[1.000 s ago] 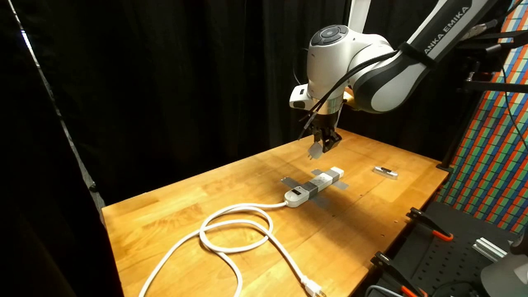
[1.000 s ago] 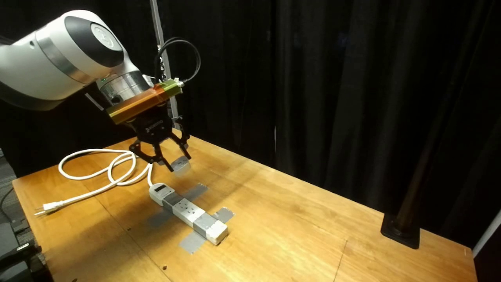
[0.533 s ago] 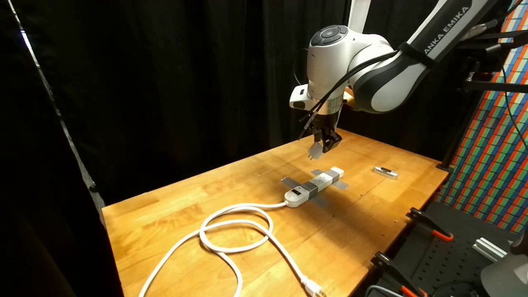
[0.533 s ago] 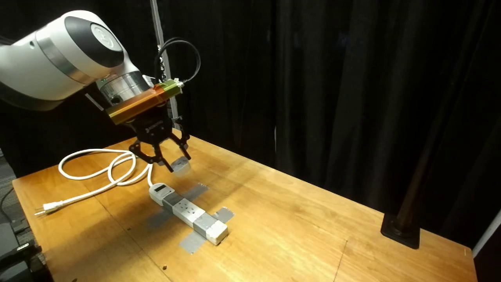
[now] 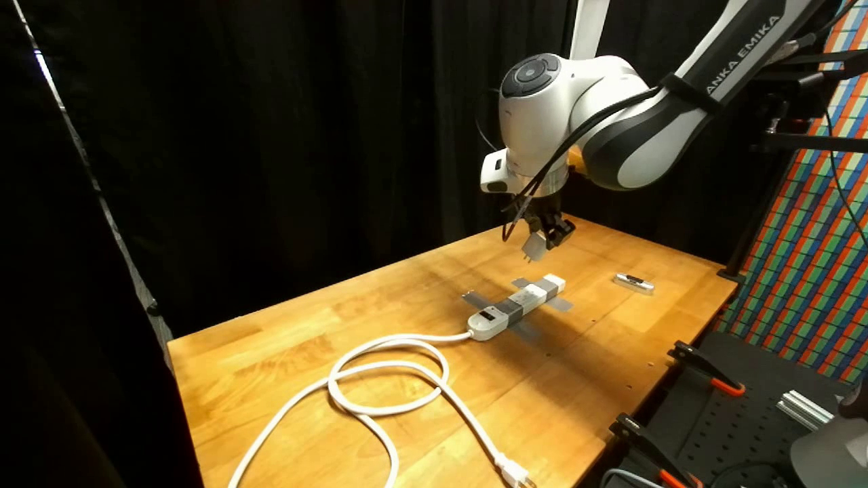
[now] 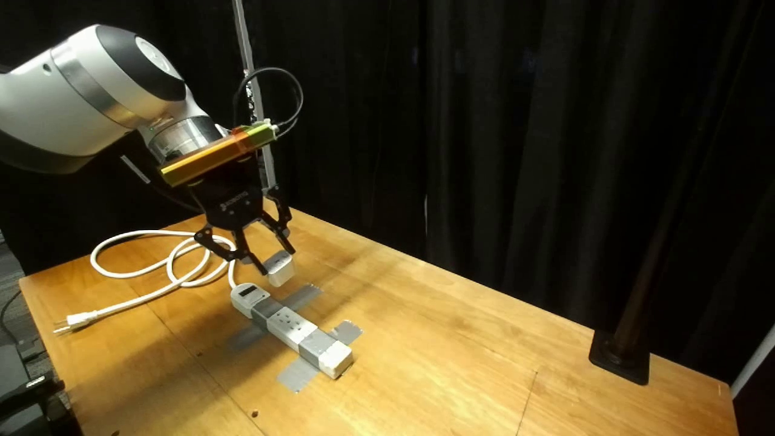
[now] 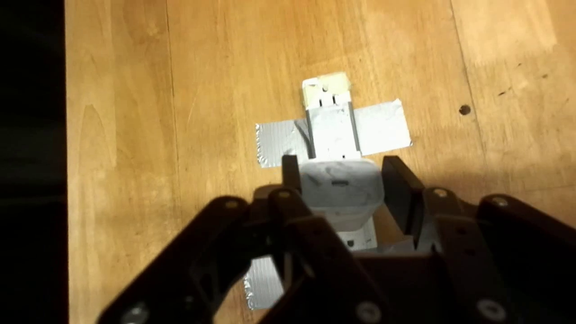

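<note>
From over here I have the gripper (image 6: 279, 260) partway open, its fingers (image 7: 400, 189) closed on both sides of the adapter (image 5: 535, 247), which hangs in the air above the table (image 5: 271, 352), apart from the strip (image 6: 292, 324). I expect the adapter to be light and stiff, its smooth plastic a little slippery and its thin prongs (image 5: 527, 258) easiest to bend; I'd hold it by the flat sides, as now. In an exterior view the prongs point down and slightly left, and the long axis seems to lean right at the top.
</note>
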Motion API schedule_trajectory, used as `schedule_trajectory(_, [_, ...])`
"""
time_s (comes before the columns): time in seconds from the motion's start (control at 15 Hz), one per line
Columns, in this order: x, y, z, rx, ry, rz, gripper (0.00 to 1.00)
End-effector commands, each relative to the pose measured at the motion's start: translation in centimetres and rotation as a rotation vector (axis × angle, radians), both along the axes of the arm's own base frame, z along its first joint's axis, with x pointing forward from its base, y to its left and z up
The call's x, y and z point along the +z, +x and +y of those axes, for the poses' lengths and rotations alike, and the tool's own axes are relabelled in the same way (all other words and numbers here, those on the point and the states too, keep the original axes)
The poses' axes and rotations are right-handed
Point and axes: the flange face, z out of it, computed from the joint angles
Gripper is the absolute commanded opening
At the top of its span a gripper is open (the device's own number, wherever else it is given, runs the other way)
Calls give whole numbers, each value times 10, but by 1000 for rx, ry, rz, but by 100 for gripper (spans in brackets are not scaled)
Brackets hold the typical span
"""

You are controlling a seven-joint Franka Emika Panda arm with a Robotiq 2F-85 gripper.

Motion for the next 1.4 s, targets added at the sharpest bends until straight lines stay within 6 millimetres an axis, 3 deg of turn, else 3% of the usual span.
schedule_trajectory(0.0, [2, -5, 7, 64, -104, 32, 23])
schedule_trajectory(0.6, [-28, -9, 19, 303, -216, 146, 23])
schedule_trajectory(1.33, [-58, 2, 21, 386, -269, 186, 23])
